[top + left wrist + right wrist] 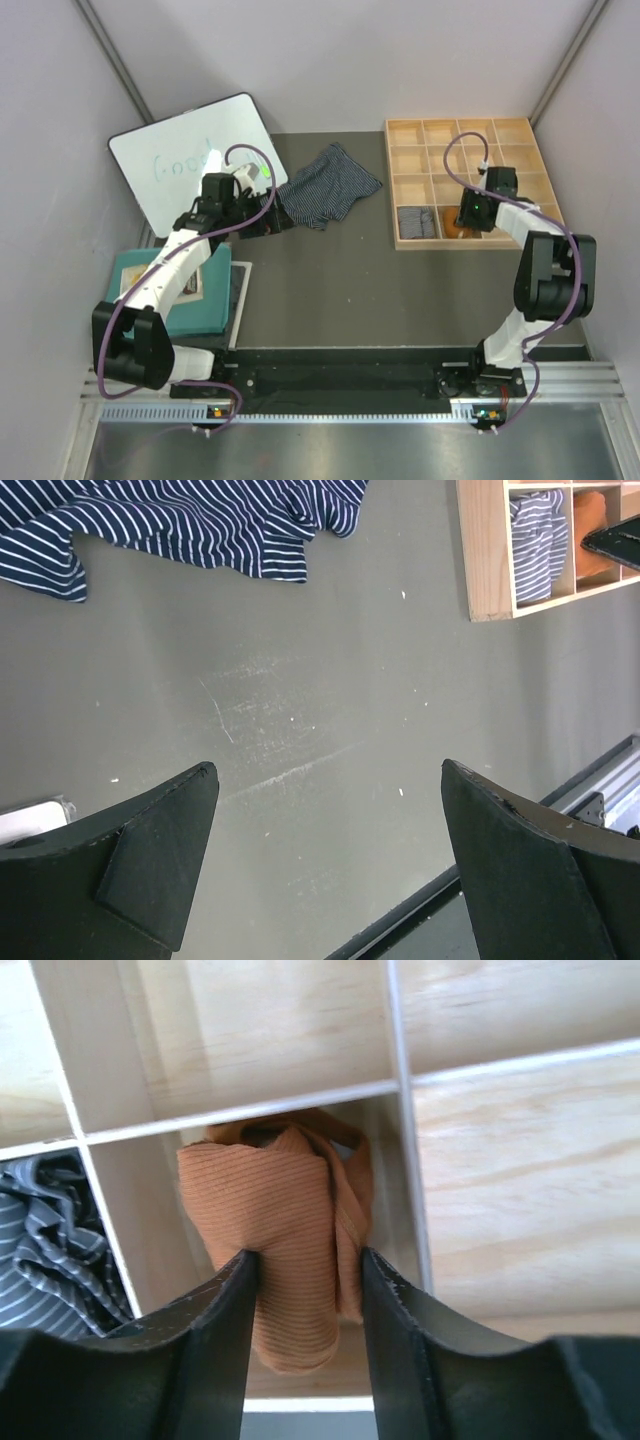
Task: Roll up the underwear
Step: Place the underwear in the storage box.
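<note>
The dark navy white-striped underwear [325, 185] lies crumpled and unrolled on the grey table, at the top left of the left wrist view [180, 525]. My left gripper [272, 222] [328, 768] hovers just left of it, open and empty over bare table. The rust-orange underwear [280, 1220] [455, 228] sits rolled in a front compartment of the wooden box [392, 180]. My right gripper [310, 1255] [472, 215] straddles it, both fingers opening to let go of the roll. The grey pinstriped underwear [50, 1240] [415, 222] fills the compartment to its left.
The wooden box [488, 550] holds several empty compartments behind the two filled ones. A whiteboard [190, 155] leans at the back left. A teal mat [190, 300] lies by the left arm's base. A metal rail [350, 385] runs along the near edge.
</note>
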Tool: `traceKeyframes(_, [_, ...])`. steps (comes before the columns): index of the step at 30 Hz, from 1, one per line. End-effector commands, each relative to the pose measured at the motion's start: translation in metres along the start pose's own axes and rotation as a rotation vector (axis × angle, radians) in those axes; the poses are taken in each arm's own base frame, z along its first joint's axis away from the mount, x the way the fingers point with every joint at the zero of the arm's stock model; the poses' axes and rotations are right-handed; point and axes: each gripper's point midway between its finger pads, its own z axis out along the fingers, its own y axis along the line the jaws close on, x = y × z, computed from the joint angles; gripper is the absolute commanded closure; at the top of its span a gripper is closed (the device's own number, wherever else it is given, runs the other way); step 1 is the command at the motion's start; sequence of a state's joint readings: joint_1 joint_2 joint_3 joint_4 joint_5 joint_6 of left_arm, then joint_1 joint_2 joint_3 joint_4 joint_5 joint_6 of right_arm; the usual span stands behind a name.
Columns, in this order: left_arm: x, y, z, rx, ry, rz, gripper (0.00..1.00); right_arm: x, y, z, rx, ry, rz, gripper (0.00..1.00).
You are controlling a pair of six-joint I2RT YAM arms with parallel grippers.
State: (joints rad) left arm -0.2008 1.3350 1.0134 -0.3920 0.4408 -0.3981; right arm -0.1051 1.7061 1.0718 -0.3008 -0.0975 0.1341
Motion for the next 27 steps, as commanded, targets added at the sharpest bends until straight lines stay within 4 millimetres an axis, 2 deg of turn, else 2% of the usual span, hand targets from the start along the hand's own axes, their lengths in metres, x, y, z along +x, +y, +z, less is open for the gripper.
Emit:
traceKeyframes(1, [-0.005, -0.006, 0.003, 0.044, -0.019, 0.002, 0.04, -0.009, -0.022, -0.018, 0.115, -0.053, -0.033, 0.55])
traceKeyframes(12, [-0.004, -0.007, 0.004, 0.059, -0.016, -0.007, 0.04, -0.036, -0.003, -0.064, 0.072, -0.18, -0.034, 0.51])
traceKeyframes(15, [-0.003, -0.008, 0.004, 0.066, -0.014, -0.011, 0.04, -0.037, 0.019, -0.068, -0.009, -0.189, -0.052, 0.52])
traceKeyframes(16, [-0.003, -0.009, 0.005, 0.07, -0.012, -0.011, 0.04, -0.034, 0.032, -0.068, -0.056, -0.179, -0.067, 0.54])
traceKeyframes(20, [-0.002, -0.009, 0.005, 0.073, -0.011, -0.014, 0.04, -0.024, 0.059, -0.057, -0.146, -0.134, -0.084, 0.62])
traceKeyframes(25, [-0.002, -0.008, 0.004, 0.07, -0.014, -0.014, 0.04, -0.013, 0.061, -0.038, -0.155, -0.078, -0.05, 0.75])
traceKeyframes(27, [-0.002, -0.009, 0.003, 0.072, -0.016, -0.012, 0.04, -0.008, 0.055, -0.027, -0.123, -0.053, -0.038, 0.8])
